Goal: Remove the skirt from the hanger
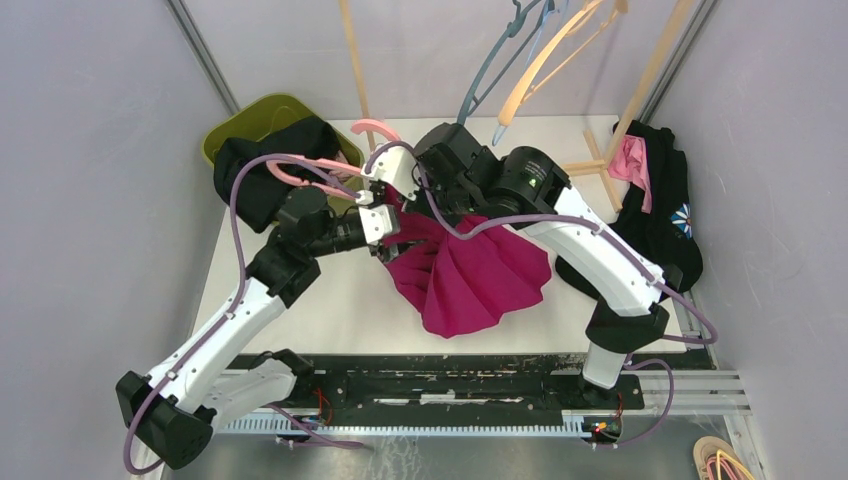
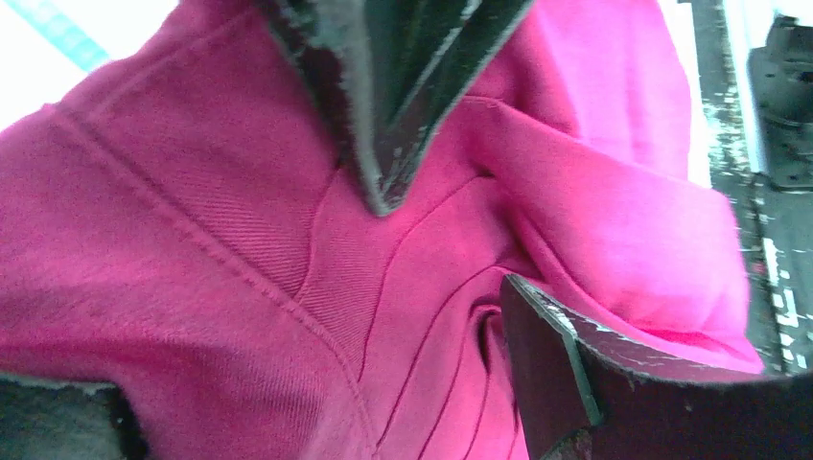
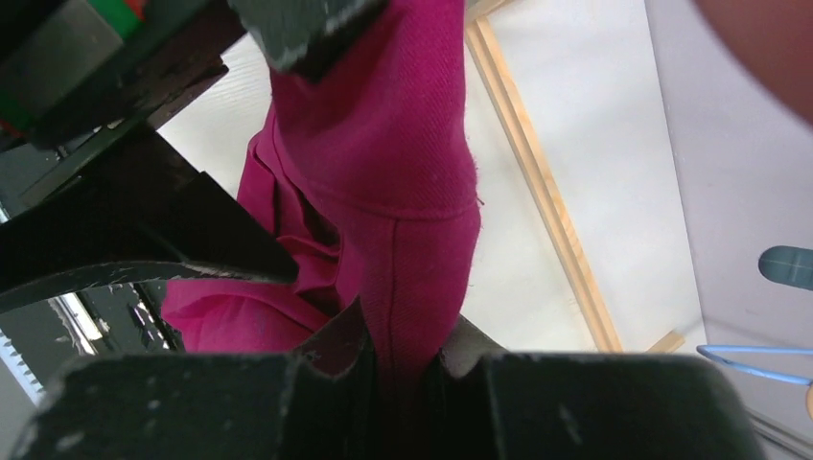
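Pinching the mid-table magenta skirt (image 1: 470, 275) tight in the right gripper (image 3: 403, 369), with the left gripper (image 2: 451, 244) straddling a fold at ten o'clock (not clamped), likely to tug cloth off the pink hanger (image 1: 374, 127) at eleven.

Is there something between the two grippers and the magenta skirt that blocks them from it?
Nothing visible does. The right gripper pinches a fold of the skirt between its fingers. The left gripper has the cloth directly between its spread fingers, with no other thing in front.
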